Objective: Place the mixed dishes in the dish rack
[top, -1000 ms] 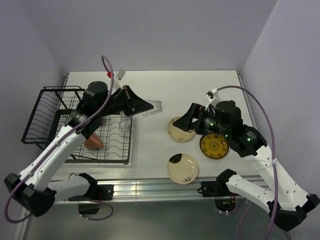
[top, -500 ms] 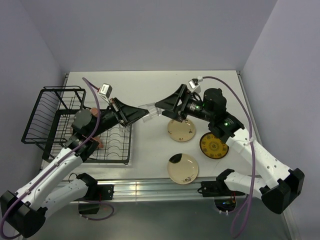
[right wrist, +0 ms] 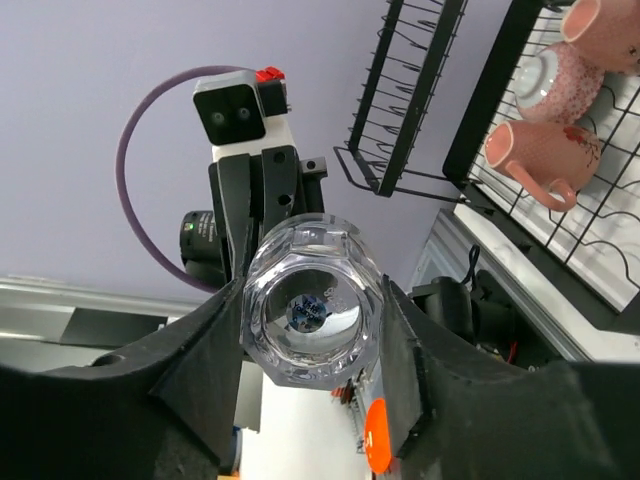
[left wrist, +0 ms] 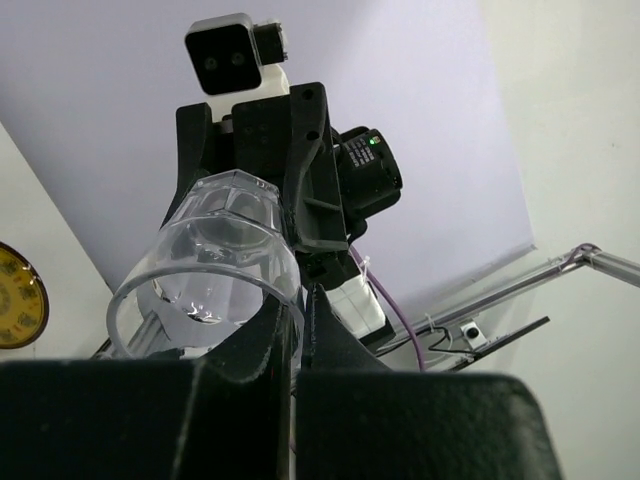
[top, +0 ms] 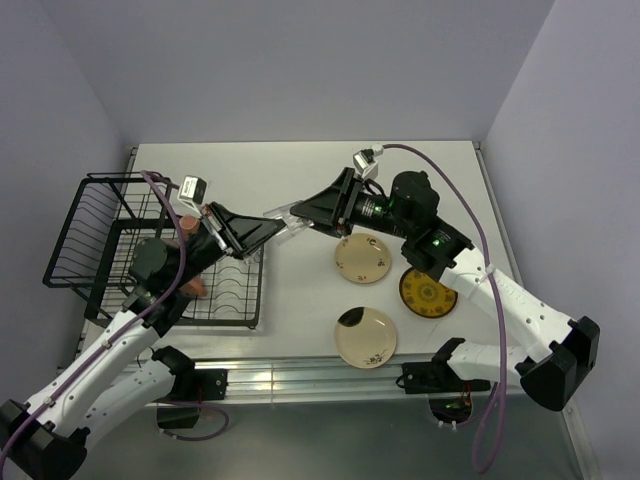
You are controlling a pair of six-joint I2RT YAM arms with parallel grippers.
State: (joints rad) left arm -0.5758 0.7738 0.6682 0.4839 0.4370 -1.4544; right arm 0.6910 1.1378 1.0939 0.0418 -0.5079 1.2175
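A clear glass point(top: 284, 217) hangs in the air between both grippers, above the table right of the dish rack point(top: 100, 215). My left gripper point(top: 270, 229) is shut on its rim, one finger inside and one outside, as the left wrist view shows on the glass point(left wrist: 215, 255) at the gripper point(left wrist: 297, 322). My right gripper point(top: 302, 212) grips the glass's base end point(right wrist: 312, 312), a finger pressed on each side point(right wrist: 312, 335). Two pink mugs point(right wrist: 535, 150) point(right wrist: 600, 25) and a speckled bowl point(right wrist: 545, 75) lie in the rack.
Two cream floral plates point(top: 363, 258) point(top: 365, 336) and the yellow ornate plate point(top: 428, 292) lie flat on the table right of centre. The rack's raised basket end point(top: 115, 195) is at the far left. A metal rail point(top: 300, 375) runs along the near edge.
The left gripper has lifted the glass and drawn it a little left. The right arm has swung up and left from the plates and closed on the glass's other end.
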